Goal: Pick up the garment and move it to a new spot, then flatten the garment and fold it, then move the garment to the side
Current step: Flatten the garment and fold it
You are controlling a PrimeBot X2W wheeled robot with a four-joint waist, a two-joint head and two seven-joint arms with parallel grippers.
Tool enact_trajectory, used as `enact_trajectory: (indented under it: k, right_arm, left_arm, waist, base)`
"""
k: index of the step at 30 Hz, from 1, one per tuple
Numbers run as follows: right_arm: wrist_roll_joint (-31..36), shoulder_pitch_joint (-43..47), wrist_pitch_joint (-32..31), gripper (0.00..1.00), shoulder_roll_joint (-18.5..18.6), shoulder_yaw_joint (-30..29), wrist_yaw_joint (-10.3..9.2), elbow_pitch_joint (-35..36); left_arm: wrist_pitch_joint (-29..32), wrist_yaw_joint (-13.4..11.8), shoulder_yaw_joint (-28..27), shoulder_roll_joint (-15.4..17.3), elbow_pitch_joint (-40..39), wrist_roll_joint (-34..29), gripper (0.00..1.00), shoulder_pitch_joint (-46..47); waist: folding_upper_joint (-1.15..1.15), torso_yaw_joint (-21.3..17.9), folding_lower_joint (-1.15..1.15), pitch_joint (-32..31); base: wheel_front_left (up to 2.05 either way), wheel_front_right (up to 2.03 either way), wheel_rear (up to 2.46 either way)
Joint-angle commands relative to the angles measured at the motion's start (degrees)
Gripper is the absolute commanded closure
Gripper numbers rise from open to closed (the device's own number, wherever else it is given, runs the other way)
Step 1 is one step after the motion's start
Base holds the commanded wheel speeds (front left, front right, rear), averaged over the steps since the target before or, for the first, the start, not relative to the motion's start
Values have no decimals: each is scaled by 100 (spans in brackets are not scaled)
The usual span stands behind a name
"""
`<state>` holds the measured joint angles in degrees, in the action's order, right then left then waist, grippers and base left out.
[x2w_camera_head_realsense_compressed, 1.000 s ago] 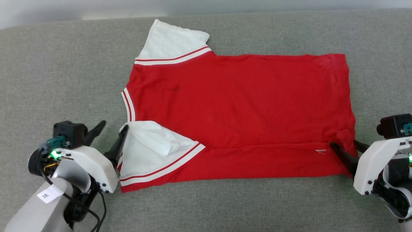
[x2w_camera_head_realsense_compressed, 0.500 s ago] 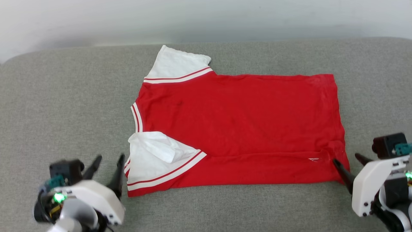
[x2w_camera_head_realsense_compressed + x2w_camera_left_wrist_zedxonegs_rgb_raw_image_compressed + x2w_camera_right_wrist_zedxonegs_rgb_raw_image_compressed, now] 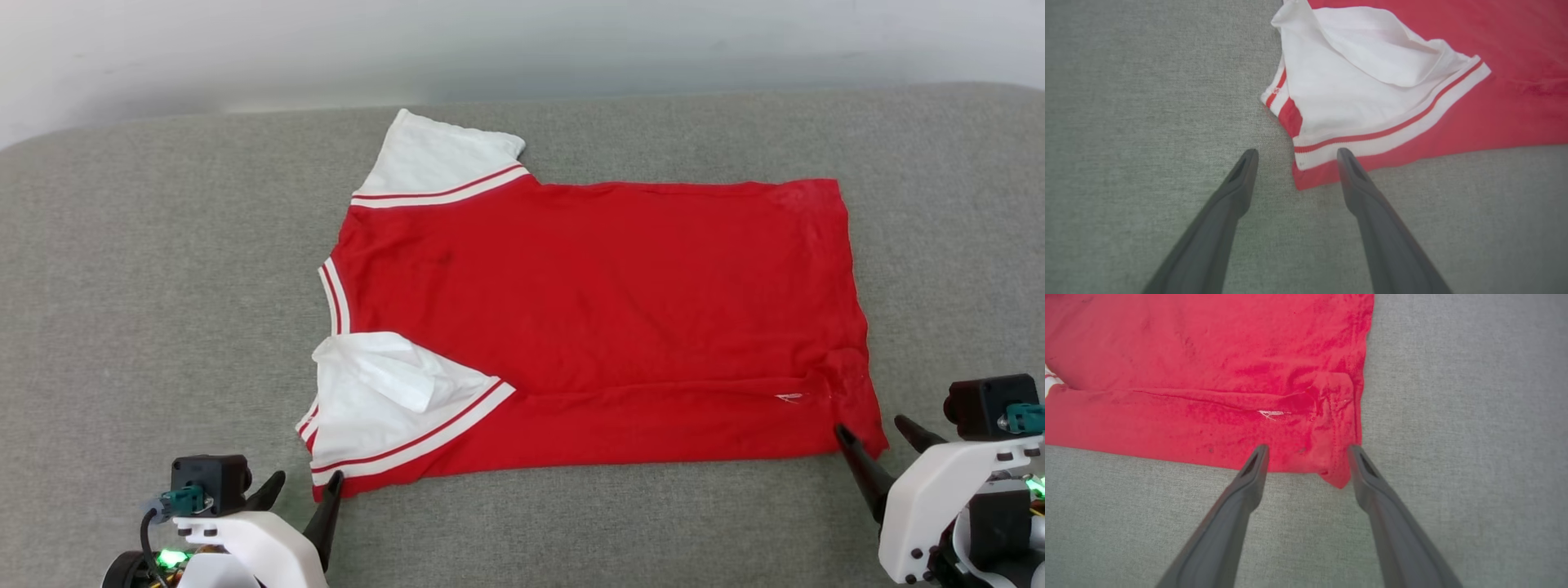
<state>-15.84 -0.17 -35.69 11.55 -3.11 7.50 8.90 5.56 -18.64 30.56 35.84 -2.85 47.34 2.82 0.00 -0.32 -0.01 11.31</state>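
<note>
The left gripper (image 3: 304,483), fingers spread and empty, sits at the near sleeve corner. The garment (image 3: 596,318) lies on the grey cushion (image 3: 147,286), long axis left to right, just ahead of both arms. The right gripper (image 3: 871,426), equally spread, flanks the near hem corner.

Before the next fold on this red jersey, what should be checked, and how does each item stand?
1. Left gripper open, holding nothing: ok.
2. Right gripper open, holding nothing: ok.
3. Red jersey spread on the grey upholstered surface, near long edge folded over: ok.
4. Near white sleeve folded in smoothly: not ok, it is crumpled.
5. Far white sleeve folded in: not ok, it sticks out.
6. Near right corner lying flat: not ok, it is bunched.
</note>
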Motion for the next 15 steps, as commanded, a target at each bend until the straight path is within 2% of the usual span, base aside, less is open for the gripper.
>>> enact_trajectory:
  k: [1, 6, 10, 13, 14, 15]
  right_arm:
    - [11, 47, -21, 0, -32, -8, -2, 57]
    - [-20, 24, -41, 0, -88, -12, -2, 181]
    - [-97, 7, -3, 0, -119, -35, -2, 218]
    - [-96, -6, 30, 0, -88, -48, -2, 223]
    - [-70, -12, 25, 0, -88, -75, -2, 209]
    - [-32, -27, 22, 0, -90, -97, -2, 195]
  left_arm:
    - [38, -29, 1, 38, 36, -37, 0, 78]
    - [84, -161, -23, 34, 226, -62, 0, 125]
    - [204, -111, 71, 39, 404, -46, 0, 114]
    - [493, 23, 311, 6, 585, 10, 0, 60]
    - [622, 79, 403, -25, 646, 42, 12, 22]
    - [713, 131, 477, -74, 696, 99, 67, -3]
  waist:
    - [0, -54, 1, 72]
    - [0, -170, 1, 255]
    - [0, -210, 1, 401]
    - [0, -215, 1, 480]
    - [0, -212, 1, 496]
    - [0, -208, 1, 505]
  base:
    - [0, 0, 0]
    - [0, 0, 0]
    - [0, 0, 0]
    - [0, 0, 0]
    - [0, 0, 0]
    - [0, 0, 0]
